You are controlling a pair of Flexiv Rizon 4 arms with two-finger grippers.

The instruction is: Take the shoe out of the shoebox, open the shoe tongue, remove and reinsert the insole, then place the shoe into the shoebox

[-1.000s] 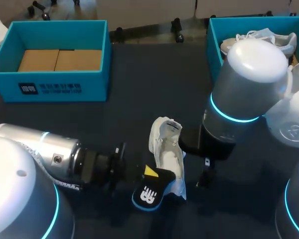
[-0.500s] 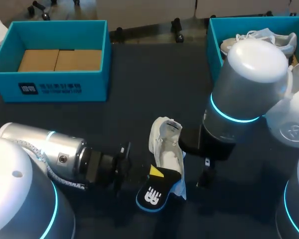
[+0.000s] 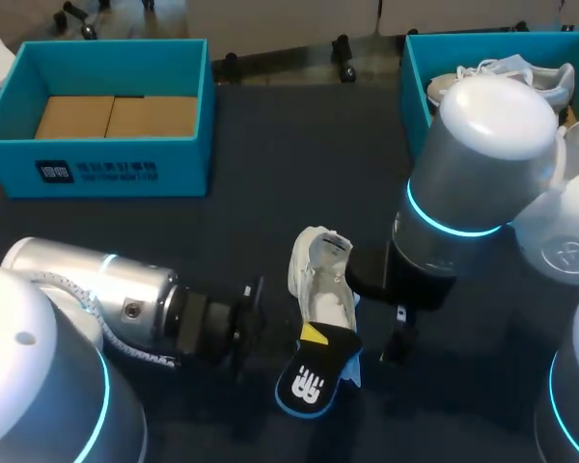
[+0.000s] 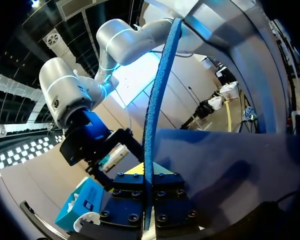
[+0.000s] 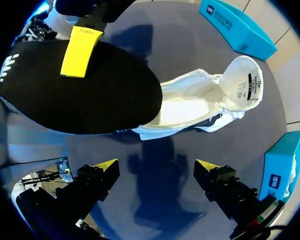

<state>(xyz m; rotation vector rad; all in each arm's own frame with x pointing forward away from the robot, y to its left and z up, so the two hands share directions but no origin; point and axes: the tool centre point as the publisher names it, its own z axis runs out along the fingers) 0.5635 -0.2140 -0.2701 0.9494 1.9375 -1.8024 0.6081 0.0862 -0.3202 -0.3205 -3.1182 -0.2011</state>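
Dark desk (image 3: 299, 164) bears a teal shoebox (image 3: 101, 145) at upper left; left gripper (image 4: 146, 192) clamps the insole (image 3: 307, 384), right gripper (image 5: 157, 172) spreads wide.

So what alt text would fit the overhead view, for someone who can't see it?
The left gripper grips a black insole at one end of a white shoe lying on a dark table. Two teal boxes sit behind.

On the dark table (image 3: 299, 164), two brown cardboard pieces (image 3: 116, 117) lie side by side inside the far-left teal box (image 3: 106, 172).
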